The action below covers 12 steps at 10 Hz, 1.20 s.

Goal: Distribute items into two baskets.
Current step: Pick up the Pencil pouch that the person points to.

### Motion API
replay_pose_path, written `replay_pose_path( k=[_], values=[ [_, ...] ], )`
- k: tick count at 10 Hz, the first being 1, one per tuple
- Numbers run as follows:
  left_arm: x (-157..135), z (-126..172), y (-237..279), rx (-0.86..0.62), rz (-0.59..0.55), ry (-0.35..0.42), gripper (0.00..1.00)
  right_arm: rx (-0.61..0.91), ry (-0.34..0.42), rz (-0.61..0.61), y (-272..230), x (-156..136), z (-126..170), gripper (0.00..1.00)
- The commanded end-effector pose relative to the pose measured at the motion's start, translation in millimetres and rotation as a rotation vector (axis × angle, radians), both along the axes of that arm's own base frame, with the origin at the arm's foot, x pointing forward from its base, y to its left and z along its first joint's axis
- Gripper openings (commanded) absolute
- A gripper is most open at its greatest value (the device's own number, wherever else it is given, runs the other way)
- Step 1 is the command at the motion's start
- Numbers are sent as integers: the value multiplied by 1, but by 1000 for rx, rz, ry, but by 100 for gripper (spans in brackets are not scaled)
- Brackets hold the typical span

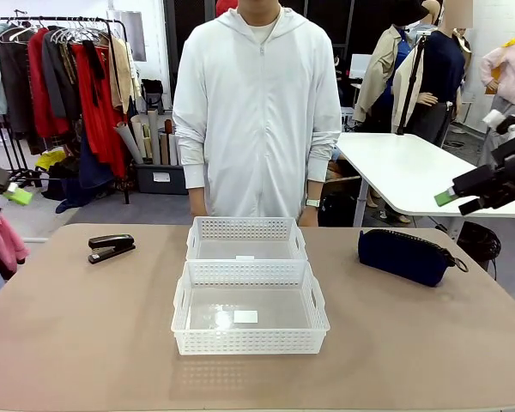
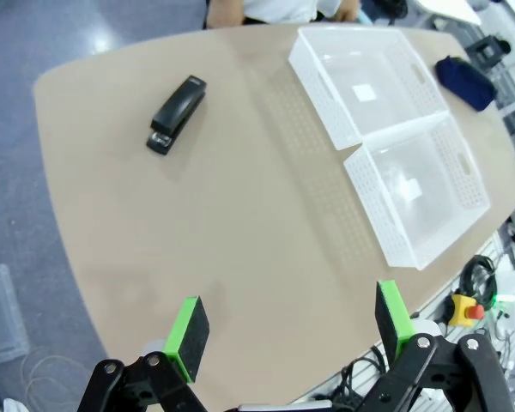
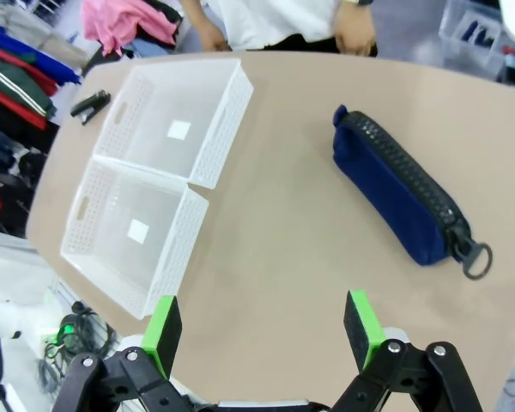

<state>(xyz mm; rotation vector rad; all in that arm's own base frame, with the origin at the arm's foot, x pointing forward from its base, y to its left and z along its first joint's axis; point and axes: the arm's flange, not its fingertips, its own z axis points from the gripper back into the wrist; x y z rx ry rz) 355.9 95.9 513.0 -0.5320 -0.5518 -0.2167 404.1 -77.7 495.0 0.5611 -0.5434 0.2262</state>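
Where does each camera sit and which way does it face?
Front view: between the arms at the robot's table edge, facing across the table at the person; left jaws and right jaws poke in at the side edges.
Left wrist view: high off the table's left side, looking down at the stapler; the left jaws, open, rise from the bottom.
Right wrist view: high off its right side, looking down at the pouch; the right jaws, open, rise from the bottom.
Shared: all three show the two baskets, stapler and pouch.
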Motion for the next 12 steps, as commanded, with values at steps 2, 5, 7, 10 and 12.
replay_pose_path(
  k=[2,5,7,10,12],
  values=[
    [-18,-11,18,6,30,32,100,92,7,-19,-37,-14,-10,100],
    [-33,-5,32,50,-35,-87,100,168,-23,4,-58,-45,-10,100],
    [-39,0,33,32,-81,-127,100,147,-32,47,-64,-63,-6,100],
    [-47,12,34,6,-96,-166,100,138,-32,96,-63,-83,3,100],
    [-47,13,33,5,-97,-156,100,141,-31,103,-65,-90,5,100]
  ],
)
